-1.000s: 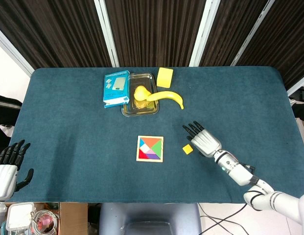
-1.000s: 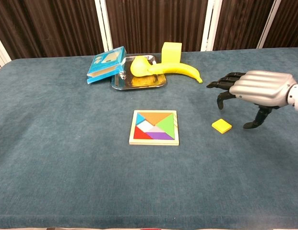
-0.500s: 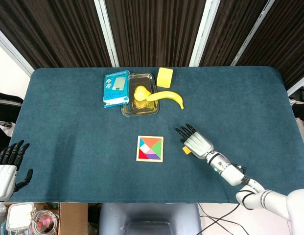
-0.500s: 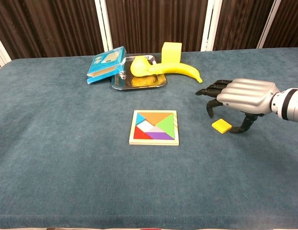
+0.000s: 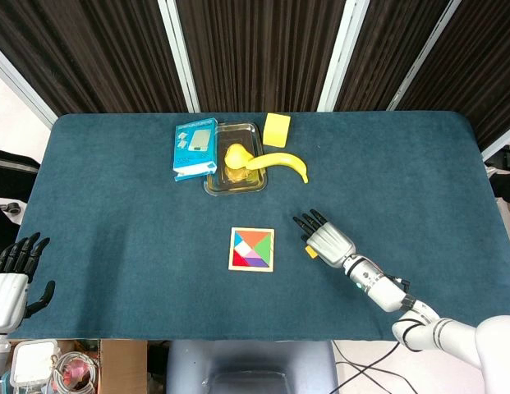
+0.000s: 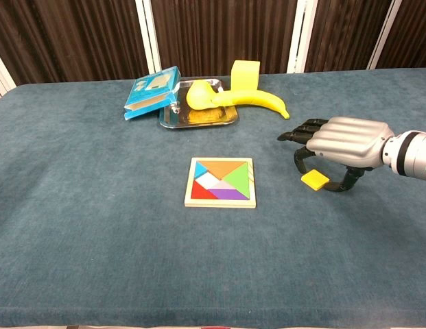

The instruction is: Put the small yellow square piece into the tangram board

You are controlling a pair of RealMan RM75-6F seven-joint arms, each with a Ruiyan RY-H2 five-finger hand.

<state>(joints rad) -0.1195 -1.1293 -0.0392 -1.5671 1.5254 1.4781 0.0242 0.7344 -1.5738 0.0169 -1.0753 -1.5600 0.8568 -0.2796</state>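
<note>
The small yellow square piece (image 6: 315, 179) lies on the blue cloth right of the tangram board (image 6: 221, 182), and only its corner (image 5: 310, 251) shows in the head view. My right hand (image 6: 343, 145) arches over it, dark fingers (image 6: 300, 163) on its left side and the thumb on its right. The piece still looks flat on the cloth, with no firm pinch visible. The board (image 5: 252, 249) holds coloured pieces and shows one pale bare patch near its middle. My left hand (image 5: 12, 275) hangs with fingers spread off the table's near left corner, holding nothing.
At the back stand a metal tray (image 6: 173, 120) with a yellow fruit (image 6: 199, 93), a banana (image 6: 257, 100), a yellow block (image 6: 245, 72) and a blue box (image 6: 152, 89). The table's near edge (image 5: 238, 338) runs just below the right forearm.
My right hand has moved left and down from beside the yellow piece to over it, and its fingers and thumb have come in around the piece. The left hand has barely moved.
</note>
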